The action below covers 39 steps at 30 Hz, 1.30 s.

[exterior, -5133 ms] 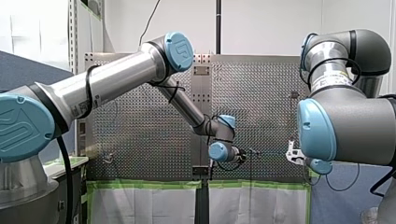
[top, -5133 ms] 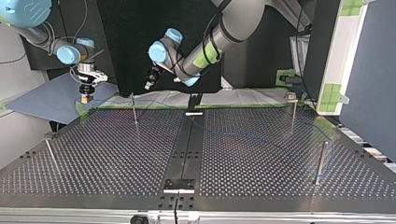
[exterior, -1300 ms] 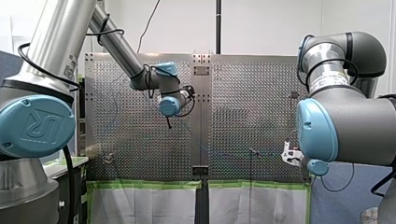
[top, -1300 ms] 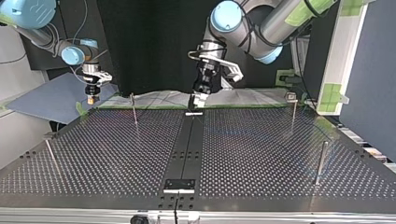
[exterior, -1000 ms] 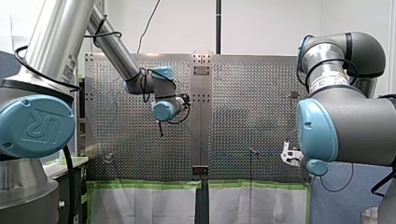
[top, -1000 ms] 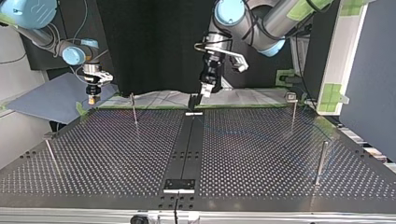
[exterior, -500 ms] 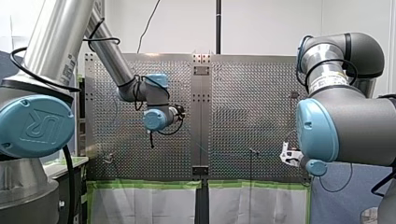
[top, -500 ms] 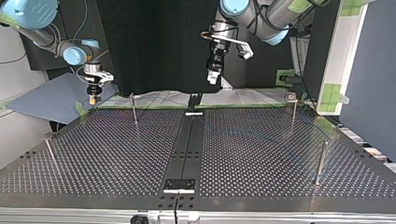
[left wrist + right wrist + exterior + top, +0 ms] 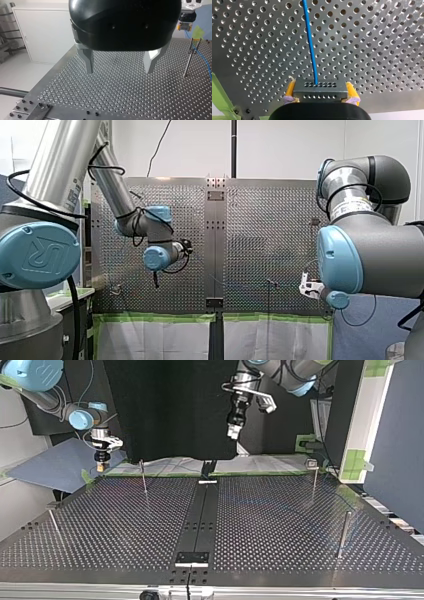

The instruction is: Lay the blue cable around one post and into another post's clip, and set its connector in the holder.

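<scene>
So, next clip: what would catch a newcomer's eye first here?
First, the blue cable running straight out of a dark connector, which is clamped between the yellow pads of my right gripper over the table's far corner at the top view's left. Next, my left gripper, open and empty, hanging high above the perforated table, on which thin posts stand.

Behind the perforated worktop (image 9: 270, 235) we see a plain white wall (image 9: 290, 147) with a dark pole (image 9: 233, 147) running up it. From the opposite side we face a black panel (image 9: 170, 405), with a blue-grey partition (image 9: 395, 445) off to its right. Beside the worktop stands a white cabinet (image 9: 45, 35) on a pale floor (image 9: 12, 75), all evenly lit.
</scene>
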Tool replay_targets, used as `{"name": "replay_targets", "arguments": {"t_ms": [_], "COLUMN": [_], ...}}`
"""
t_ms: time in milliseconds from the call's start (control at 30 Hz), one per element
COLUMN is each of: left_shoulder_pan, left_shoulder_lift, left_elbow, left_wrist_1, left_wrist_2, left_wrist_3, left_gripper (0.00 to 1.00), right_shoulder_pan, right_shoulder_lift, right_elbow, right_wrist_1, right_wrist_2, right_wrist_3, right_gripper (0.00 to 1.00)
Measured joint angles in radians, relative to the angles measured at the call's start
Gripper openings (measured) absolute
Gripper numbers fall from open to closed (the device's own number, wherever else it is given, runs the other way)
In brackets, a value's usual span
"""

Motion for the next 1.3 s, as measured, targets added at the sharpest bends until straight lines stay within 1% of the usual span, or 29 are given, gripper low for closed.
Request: {"name": "replay_targets", "arguments": {"t_ms": [333, 533, 700, 833, 1033, 1300], "left_shoulder_pan": [0.008, 0.013, 0.017, 0.019, 0.020, 0.021], "left_shoulder_lift": [0.000, 0.000, 0.000, 0.000, 0.000, 0.000], "left_elbow": [-0.087, -0.142, -0.186, -0.219, -0.219, -0.198], "left_wrist_1": [0.084, 0.096, 0.111, 0.142, 0.173, 0.178], "left_wrist_2": [-0.028, -0.047, -0.049, -0.047, -0.040, -0.027], "left_wrist_3": [0.018, 0.029, 0.029, 0.018, 0.004, -0.004], "left_gripper": [1.00, 1.00, 1.00, 1.00, 1.00, 1.00], "right_shoulder_pan": [0.001, 0.004, 0.008, 0.011, 0.013, 0.015], "right_shoulder_lift": [0.001, 0.001, 0.003, 0.003, 0.004, 0.004], "right_elbow": [0.000, 0.000, 0.000, 0.000, 0.000, -0.001], "right_wrist_1": [0.000, -0.001, -0.001, -0.003, -0.005, -0.007], "right_wrist_2": [0.000, 0.000, 0.000, 0.000, 0.000, 0.000], "right_wrist_3": [0.000, 0.000, 0.000, 0.000, 0.000, 0.000], "right_gripper": [0.00, 0.00, 0.00, 0.00, 0.00, 0.00]}}
